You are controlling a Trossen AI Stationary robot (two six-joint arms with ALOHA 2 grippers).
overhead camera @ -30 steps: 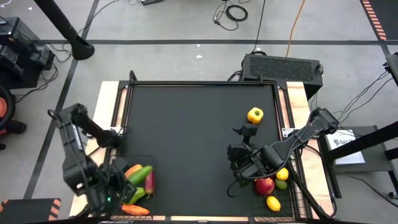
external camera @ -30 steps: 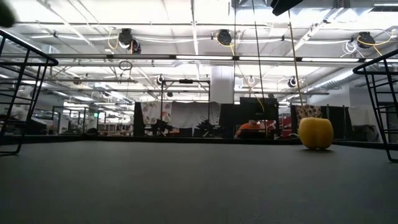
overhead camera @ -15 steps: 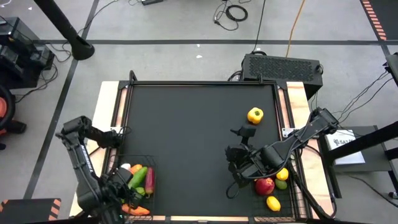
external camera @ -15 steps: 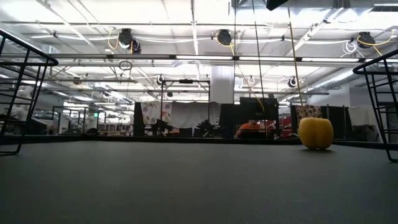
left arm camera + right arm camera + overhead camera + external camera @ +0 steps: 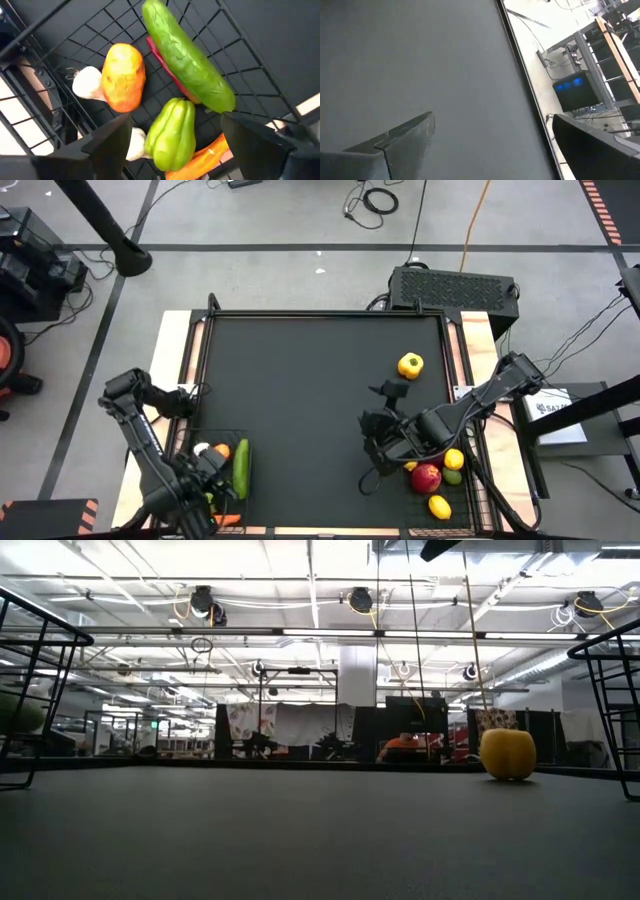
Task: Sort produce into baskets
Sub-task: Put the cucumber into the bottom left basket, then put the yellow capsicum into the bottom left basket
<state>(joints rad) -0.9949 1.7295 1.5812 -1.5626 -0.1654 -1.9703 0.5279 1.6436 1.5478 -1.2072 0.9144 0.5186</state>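
Note:
The left black wire basket [image 5: 236, 434] at the near left holds a green cucumber [image 5: 240, 466], an orange pepper [image 5: 222, 450] and white garlic [image 5: 203, 450]. The left wrist view shows them with a green pepper [image 5: 172, 132], a red chili [image 5: 167, 70] under the cucumber [image 5: 187, 55], and a carrot [image 5: 200, 162]. My left gripper [image 5: 172, 127] hangs open and empty above this basket [image 5: 85, 35]. The right basket [image 5: 478, 498] holds a red apple [image 5: 426, 477] and lemons [image 5: 439, 506]. A yellow pepper [image 5: 410, 365] stands on the table. My right gripper [image 5: 375, 450] is open and empty over bare tabletop.
The black tabletop [image 5: 300, 380] lies bare between the two baskets. The yellow pepper [image 5: 508, 753] stands far right in the low view, and both baskets' wire walls [image 5: 40, 640] frame its edges. A dark box [image 5: 455, 288] sits beyond the far edge.
My left arm has stayed over the left basket's contents. The cucumber has shifted toward the basket's right side and now lies over the red chili. My right gripper has crept slightly toward the table's left.

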